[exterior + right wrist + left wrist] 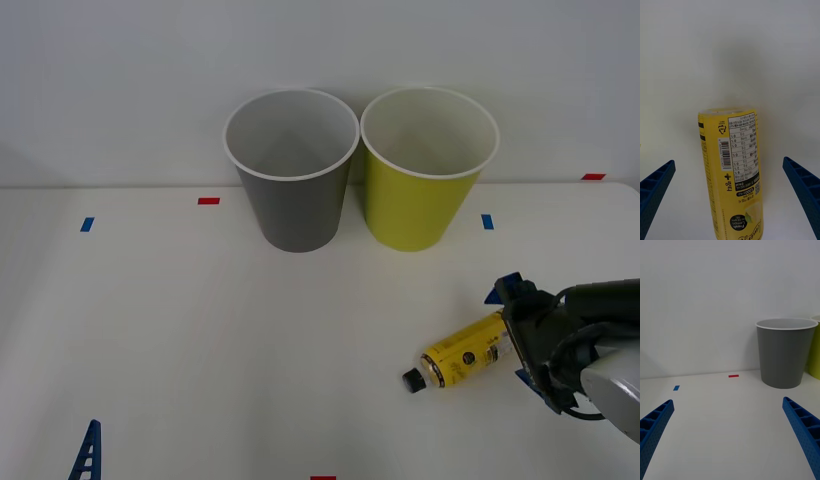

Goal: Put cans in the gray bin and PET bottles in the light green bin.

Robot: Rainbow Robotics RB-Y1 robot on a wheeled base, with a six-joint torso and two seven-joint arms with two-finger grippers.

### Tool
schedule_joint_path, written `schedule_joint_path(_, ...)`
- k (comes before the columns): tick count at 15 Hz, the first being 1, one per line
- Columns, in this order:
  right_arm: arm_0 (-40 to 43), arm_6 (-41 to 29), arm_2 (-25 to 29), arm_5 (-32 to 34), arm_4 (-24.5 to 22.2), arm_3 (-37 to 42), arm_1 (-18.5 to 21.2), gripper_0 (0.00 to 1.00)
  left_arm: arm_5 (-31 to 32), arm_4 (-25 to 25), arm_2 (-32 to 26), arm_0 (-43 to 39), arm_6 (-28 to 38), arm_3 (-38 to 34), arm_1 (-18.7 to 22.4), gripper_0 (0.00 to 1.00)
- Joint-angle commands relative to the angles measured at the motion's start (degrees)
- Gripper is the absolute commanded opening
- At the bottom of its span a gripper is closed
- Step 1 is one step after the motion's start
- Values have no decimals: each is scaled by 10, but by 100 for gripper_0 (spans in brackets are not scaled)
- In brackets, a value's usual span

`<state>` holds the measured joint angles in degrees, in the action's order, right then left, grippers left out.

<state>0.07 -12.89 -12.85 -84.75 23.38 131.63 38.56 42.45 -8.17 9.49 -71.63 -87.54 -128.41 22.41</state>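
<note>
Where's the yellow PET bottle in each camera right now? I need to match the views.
Front view: PET bottle lies on its side on the table's right part, cap toward the robot's left, at the right gripper.
Right wrist view: bottle centered between the open jaws.
Left wrist view: not in it.
Shared landmark: the gray bin, front and left wrist views.

One PET bottle (465,362), one gray bin (295,205), one light green bin (415,205).

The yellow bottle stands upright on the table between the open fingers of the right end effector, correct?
Not quite: the front view shows the yellow bottle lying on its side on the table. It is between the open fingers of the right end effector, as you say.
</note>
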Motion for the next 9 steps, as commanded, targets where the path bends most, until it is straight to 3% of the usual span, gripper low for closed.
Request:
schedule_joint_path(1,-29,3,0,0,47,-37,16,100,0,0,0,0,0,0,0,100)
schedule_joint_path(5,-76,5,-40,1,91,-84,59,100,0,0,0,0,0,0,0,100)
schedule_joint_path(9,-103,4,-67,1,109,-119,66,100,0,0,0,0,0,0,0,100)
